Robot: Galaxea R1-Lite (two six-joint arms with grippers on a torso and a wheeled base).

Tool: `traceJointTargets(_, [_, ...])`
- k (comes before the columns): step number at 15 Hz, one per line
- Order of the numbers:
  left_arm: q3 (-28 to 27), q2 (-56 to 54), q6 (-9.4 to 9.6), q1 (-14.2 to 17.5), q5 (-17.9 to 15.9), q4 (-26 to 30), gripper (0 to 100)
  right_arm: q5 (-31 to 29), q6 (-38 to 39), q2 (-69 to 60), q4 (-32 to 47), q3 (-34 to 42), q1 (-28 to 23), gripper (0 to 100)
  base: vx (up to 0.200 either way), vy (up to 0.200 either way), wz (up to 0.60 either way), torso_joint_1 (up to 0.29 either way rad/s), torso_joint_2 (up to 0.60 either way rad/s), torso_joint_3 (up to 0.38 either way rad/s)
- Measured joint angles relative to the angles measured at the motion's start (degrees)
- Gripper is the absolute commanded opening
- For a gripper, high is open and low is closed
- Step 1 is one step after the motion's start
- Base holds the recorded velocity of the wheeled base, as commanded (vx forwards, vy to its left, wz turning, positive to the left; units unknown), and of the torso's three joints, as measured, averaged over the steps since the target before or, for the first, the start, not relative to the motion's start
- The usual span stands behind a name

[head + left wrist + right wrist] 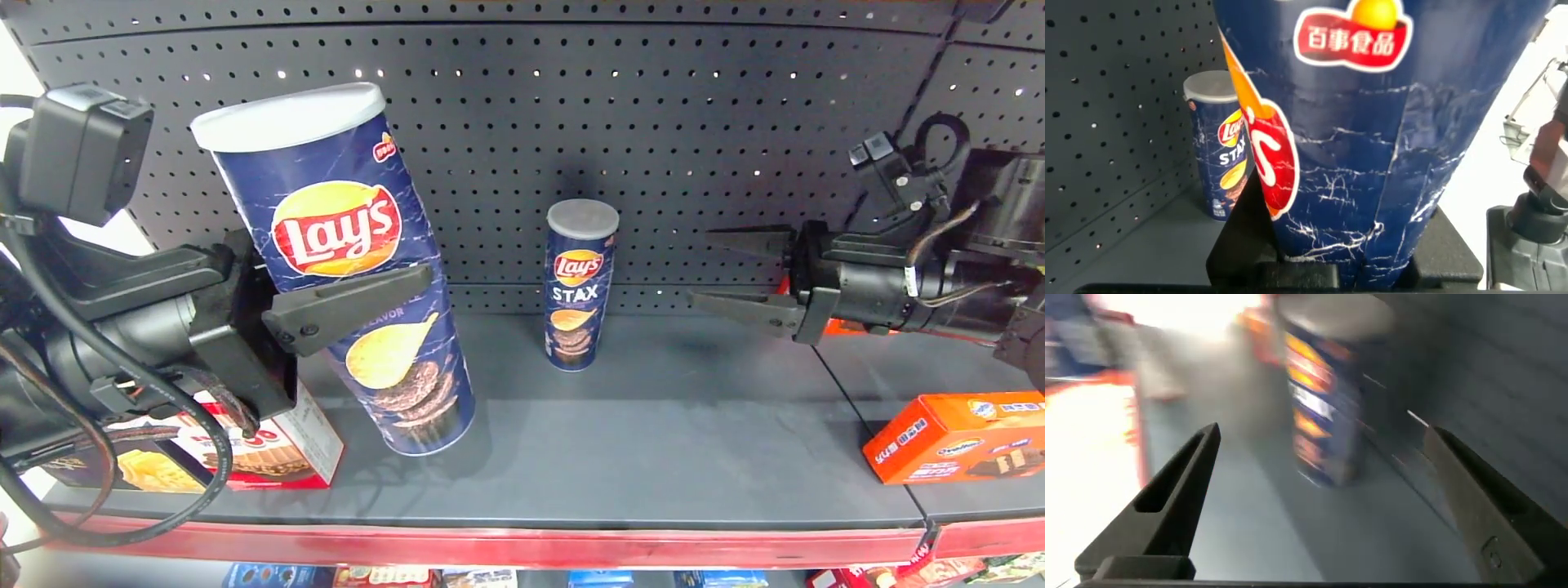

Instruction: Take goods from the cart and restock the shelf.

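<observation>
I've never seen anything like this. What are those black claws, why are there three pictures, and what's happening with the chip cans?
This is a two-armed robot restocking a shop shelf. The wide picture comes from a camera on its head. The other two come from cameras on its wrists, looking along each claw. The left gripper is clamped on a tilted chip can. The right gripper is open and holds nothing. A second can stands upright near the back wall. An orange box and a red-and-white box lie at the sides.
</observation>
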Motion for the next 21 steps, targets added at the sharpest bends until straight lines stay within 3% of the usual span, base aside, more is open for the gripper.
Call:
traceJointTargets(8, [0.2, 0.0, 0.00, -0.1, -0.9, -0.3, 0, 3.3, 0.0, 12.6, -0.2, -13.7, 0.8, 100, 0.000, 0.000, 0.00, 0.000, 0.00, 0.000])
traceJointTargets(21, [0.2, 0.6, 0.02, 0.1, -0.8, -0.2, 0, 2.7, 0.1, 27.3, -0.4, -23.2, 4.9, 100, 0.000, 0.000, 0.00, 0.000, 0.00, 0.000])
